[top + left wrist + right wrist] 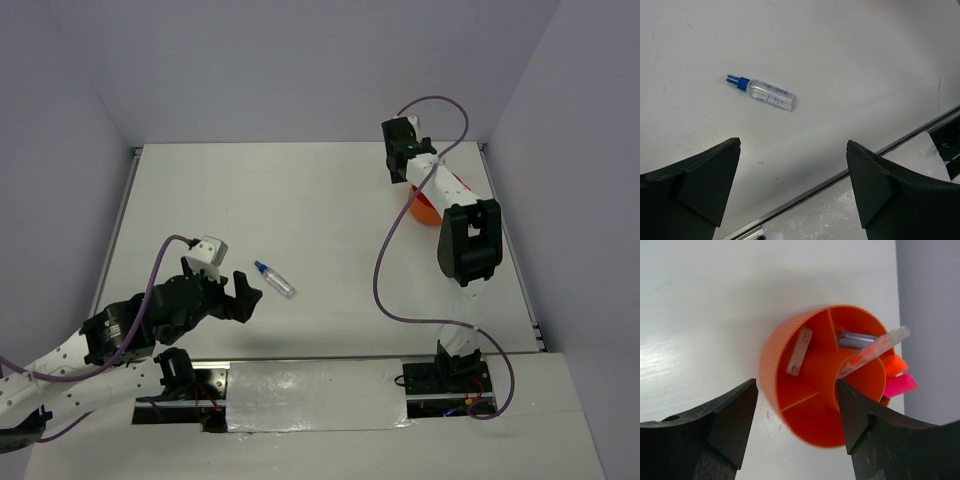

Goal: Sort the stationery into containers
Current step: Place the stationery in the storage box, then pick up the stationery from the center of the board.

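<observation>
Plainly, the left tool (792, 144) gapes empty, the blue-capped tube (762, 92) on the bench (865, 60) ahead of it may roll if clipped, and the right tool (796, 385) hangs apart above the tub (770, 365).

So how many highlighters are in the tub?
2: orange-capped highlighter and pink-capped highlighter, side by side, caps poking past the orange tub's rim beside the clear pen. Others may be hidden.

Orange tub (771, 365): one, with inner dividers
Blue-capped clear tube (761, 92): one
Orange-capped highlighter (894, 364): one
Pink-capped highlighter (900, 385): one
Thin pen (875, 350): one
Whitish block (800, 351): one
Bluish pieces (855, 340): number unclear
</observation>
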